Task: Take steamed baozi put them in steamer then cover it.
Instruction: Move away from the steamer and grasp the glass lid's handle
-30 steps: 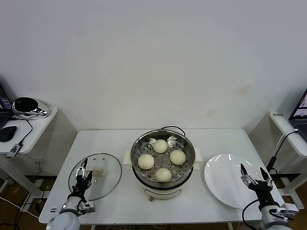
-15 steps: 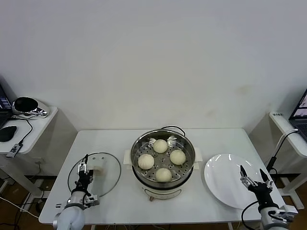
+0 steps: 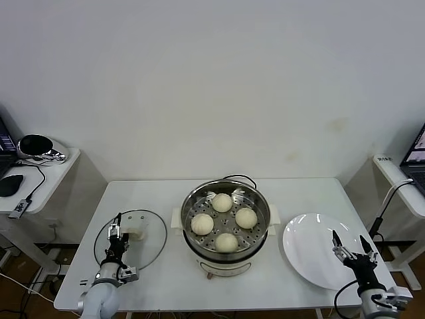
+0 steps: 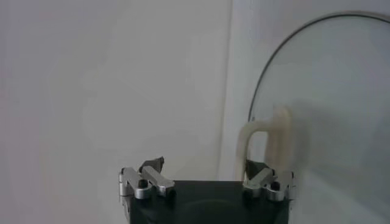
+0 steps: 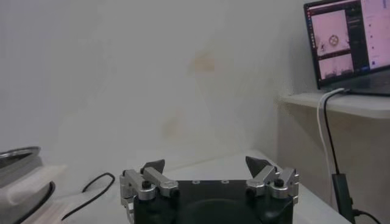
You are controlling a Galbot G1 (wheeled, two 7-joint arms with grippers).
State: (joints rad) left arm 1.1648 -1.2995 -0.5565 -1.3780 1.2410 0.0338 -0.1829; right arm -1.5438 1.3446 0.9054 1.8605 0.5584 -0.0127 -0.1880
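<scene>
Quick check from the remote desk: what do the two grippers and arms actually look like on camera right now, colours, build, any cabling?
Both match: the left gripper and right gripper each have a black body, silver metal finger mounts with black screws, and dark pointed jaws. In the head view the left gripper and right gripper sit on light grey wrist housings, with a black cable looping beside the right wrist. No markings show.

1. The white table carries three things in a row.
2. The cover lies flat toward its left end.
3. The steamer stands at the middle, a black cord trailing behind it.
4. A white plate lies toward the right end.
</scene>
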